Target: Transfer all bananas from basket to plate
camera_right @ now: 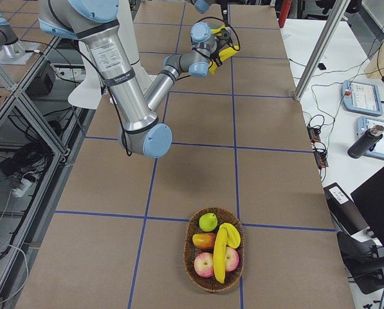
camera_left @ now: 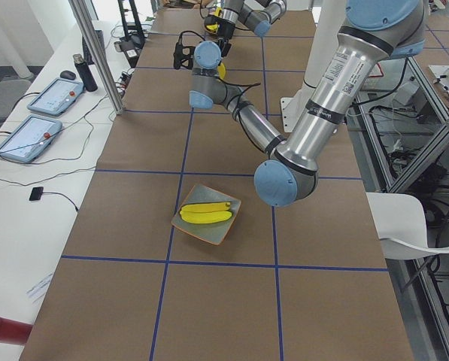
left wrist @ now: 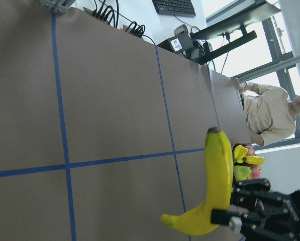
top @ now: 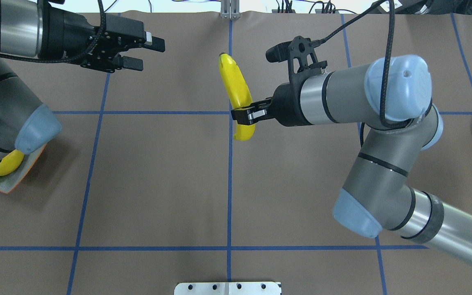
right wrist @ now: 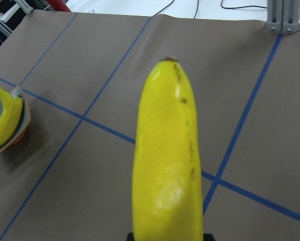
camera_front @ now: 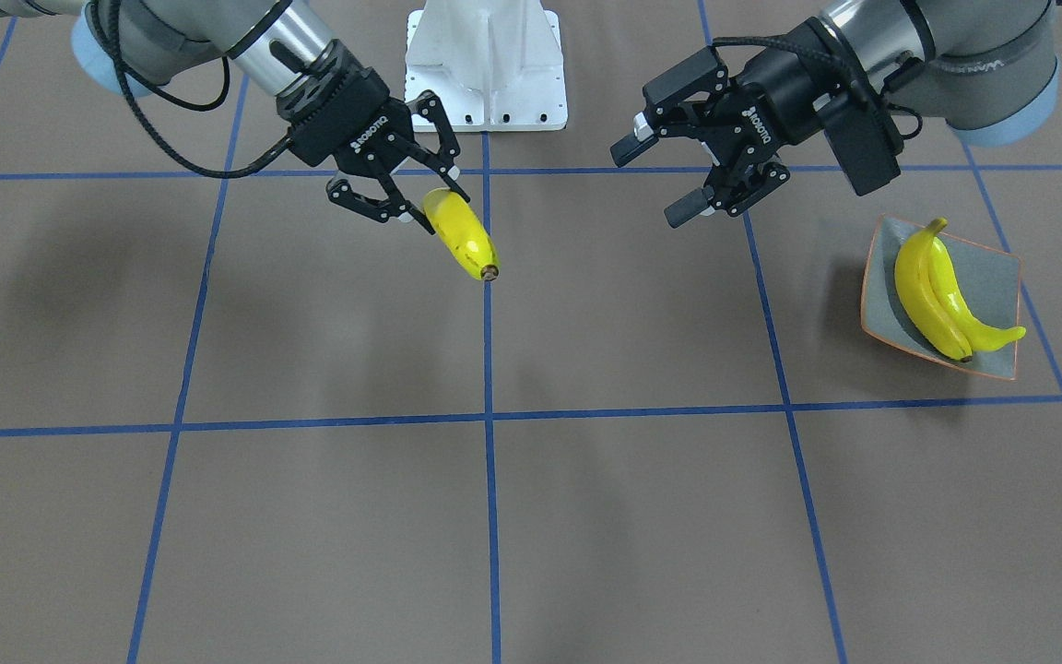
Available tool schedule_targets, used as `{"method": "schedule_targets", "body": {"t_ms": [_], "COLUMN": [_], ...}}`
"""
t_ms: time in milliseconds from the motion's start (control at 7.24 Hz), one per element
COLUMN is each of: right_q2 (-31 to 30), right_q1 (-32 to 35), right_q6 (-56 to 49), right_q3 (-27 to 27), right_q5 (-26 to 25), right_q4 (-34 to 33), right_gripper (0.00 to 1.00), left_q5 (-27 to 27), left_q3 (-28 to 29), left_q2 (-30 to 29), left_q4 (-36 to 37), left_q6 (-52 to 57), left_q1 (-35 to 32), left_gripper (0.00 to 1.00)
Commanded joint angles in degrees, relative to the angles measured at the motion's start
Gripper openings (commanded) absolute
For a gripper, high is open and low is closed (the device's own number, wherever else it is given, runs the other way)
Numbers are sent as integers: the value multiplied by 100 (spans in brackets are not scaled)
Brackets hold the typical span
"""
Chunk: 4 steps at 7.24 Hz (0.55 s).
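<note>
Above mid-table, right claw [top: 244,116] tilted downward, clamped on banana [top: 236,84], left claw [top: 148,54] spread wide, empty.

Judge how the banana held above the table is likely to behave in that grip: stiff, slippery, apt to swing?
Probably stiff: the banana juts from the right gripper without sagging. Possibly slippery: its skin shows a glossy highlight in the wrist view. Gripped near one end, it might pivot in the grip.

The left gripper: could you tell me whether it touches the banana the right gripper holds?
Apart. The overhead view shows bare table between the left gripper and the banana.
</note>
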Motion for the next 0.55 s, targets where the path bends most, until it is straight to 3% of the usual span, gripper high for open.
{"method": "schedule_targets", "body": {"t_ms": [0, 414], "right_q2": [264, 433], "right_q1": [-624, -680], "right_q6": [149, 255], "right_q3": [38, 177], "right_q5": [-711, -811], "right_q4": [97, 97], "right_gripper": [0, 0], "left_q5": [561, 696], "left_q3": [-4, -48], "left_q2": [-144, -136], "left_q4": [-3, -12], "left_q6": [-96, -192], "left_q1": [370, 557], "left_gripper": [100, 100]}}
